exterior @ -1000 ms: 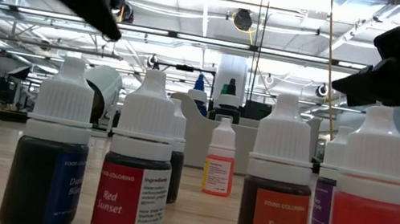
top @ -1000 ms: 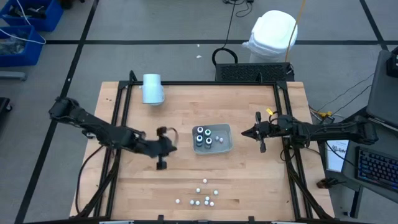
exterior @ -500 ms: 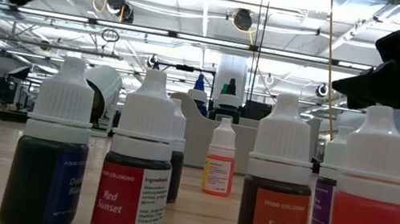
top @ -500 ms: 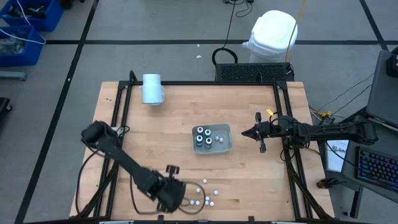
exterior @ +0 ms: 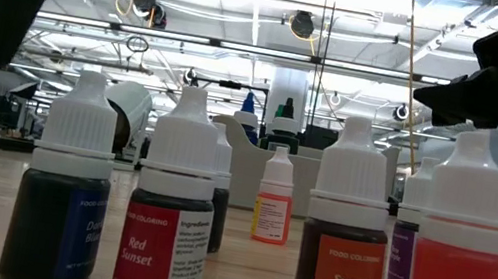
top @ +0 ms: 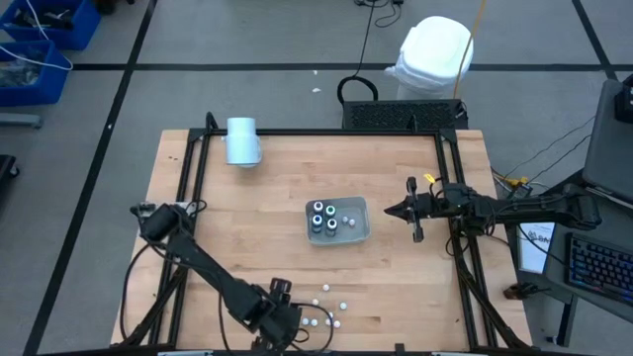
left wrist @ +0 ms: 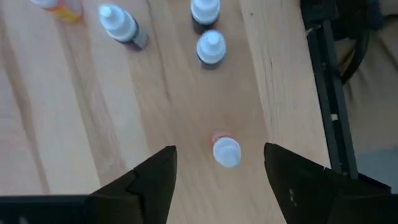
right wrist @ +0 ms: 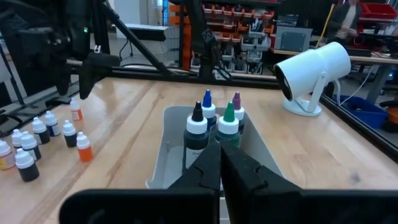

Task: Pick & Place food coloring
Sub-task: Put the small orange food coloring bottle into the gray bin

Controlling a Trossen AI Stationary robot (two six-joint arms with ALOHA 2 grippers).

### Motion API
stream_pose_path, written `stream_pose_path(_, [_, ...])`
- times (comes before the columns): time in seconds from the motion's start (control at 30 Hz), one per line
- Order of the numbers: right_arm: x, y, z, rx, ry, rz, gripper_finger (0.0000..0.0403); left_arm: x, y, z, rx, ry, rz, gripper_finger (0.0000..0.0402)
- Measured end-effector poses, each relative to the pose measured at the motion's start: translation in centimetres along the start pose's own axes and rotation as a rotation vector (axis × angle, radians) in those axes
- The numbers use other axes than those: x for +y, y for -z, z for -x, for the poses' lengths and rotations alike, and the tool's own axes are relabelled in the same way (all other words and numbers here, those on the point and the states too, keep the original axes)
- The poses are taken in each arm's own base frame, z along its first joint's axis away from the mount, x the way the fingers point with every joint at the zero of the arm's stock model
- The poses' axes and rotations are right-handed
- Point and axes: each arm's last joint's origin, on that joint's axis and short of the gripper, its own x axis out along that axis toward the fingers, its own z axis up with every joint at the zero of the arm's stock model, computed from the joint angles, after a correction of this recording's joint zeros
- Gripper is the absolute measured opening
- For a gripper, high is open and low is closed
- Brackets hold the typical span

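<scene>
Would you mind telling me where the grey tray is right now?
In the high view, the grey tray sits mid-table, slightly right of center, holding four capped bottles, with the right pincer just beside it.

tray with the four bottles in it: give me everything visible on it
The tray is a translucent grey, shallow, rectangular bin, plastic by the look, with rounded corners and a raised rim. It sits flat on the wooden table, near the middle. Four upright bottles with pointed caps, black, blue, green and purple, stand grouped toward one end; two small whitish round things are beside them. No gripper touches it: the right gripper is beside it, shut, and the left gripper is over the loose small bottles near the table's edge.
</scene>
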Motion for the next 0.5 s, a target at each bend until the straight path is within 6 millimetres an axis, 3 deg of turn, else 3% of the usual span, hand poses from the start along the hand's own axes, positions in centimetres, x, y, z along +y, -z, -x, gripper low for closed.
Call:
stream_pose_path(0.23, [0.0, 0.0, 0.0, 0.000, 0.001, -0.002, 0.0000, -0.2, 0.3, -2.0, 0.052, 0.001, 0.008, 0.0236])
stream_pose_path(0.5, [0.0, 0.0, 0.0, 0.001, 0.000, -0.013, 0.0000, -0.2, 0.3, -2.0, 0.048, 0.003, 0.007, 0.0201])
